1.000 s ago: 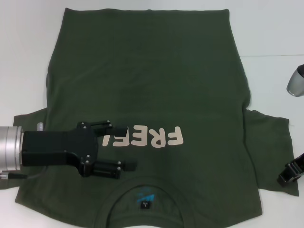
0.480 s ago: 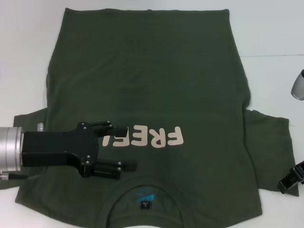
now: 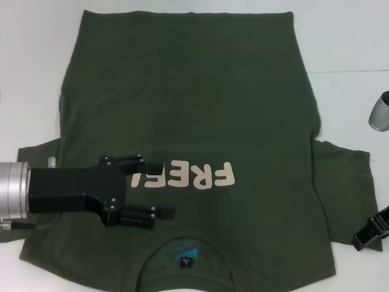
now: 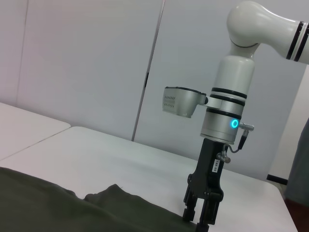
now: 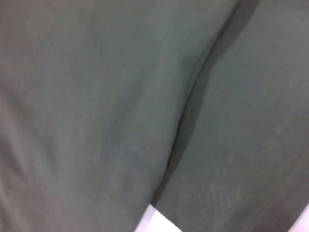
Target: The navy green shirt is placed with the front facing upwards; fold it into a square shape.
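Note:
The navy green shirt [image 3: 188, 103] lies flat and face up, with its collar [image 3: 185, 243] nearest me and the pink "FREE!" print [image 3: 197, 176] across the chest. My left gripper [image 3: 167, 188] is over the shirt's left chest beside the print, open with nothing between its fingers. My right gripper [image 3: 371, 234] is at the outer edge of the right sleeve [image 3: 346, 188]. The left wrist view shows the right gripper [image 4: 200, 220] pointing straight down at the sleeve's raised cloth [image 4: 111, 193]. Olive cloth with a fold crease [image 5: 188, 106] fills the right wrist view.
The shirt lies on a white table [image 3: 352, 48], which shows bare along the far side, both flanks and the near left corner. The right arm's silver wrist housing [image 3: 380, 112] hangs above the table's right side. Pale wall panels [image 4: 96, 72] stand behind the table.
My right gripper has opened wider at the right sleeve's edge. The left gripper and the shirt have not moved.

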Robot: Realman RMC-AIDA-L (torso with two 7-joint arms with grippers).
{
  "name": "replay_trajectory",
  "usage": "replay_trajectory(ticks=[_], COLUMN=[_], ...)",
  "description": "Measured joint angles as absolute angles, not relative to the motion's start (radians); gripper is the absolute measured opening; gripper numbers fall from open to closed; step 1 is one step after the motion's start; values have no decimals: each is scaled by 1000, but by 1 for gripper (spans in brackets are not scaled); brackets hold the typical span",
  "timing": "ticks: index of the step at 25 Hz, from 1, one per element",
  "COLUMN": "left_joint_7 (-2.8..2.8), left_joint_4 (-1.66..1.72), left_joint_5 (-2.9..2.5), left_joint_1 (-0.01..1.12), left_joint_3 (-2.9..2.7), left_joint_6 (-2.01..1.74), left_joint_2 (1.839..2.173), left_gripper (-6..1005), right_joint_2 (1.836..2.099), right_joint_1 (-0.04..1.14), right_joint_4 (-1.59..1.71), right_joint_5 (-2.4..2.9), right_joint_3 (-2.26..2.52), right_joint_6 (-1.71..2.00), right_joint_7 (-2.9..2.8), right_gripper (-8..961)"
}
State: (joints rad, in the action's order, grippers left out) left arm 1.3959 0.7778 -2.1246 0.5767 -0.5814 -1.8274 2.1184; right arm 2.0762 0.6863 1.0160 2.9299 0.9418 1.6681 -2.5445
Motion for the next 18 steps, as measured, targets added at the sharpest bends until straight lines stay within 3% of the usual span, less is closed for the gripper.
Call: replay_trajectory(ticks=[18], left_joint_7=[1396], left_joint_4=[778], left_joint_5=[-2125], left_joint_1=[578], left_joint_3=[-581], left_joint_6=[-1825], left_joint_2=[2120], left_gripper=[934], right_joint_2=[2067], right_joint_1=[684], right_joint_4=[1017], right_joint_5=[2930], right_joint_3=[942], right_joint_6=[1682], right_joint_7=[-2546], right_gripper=[709])
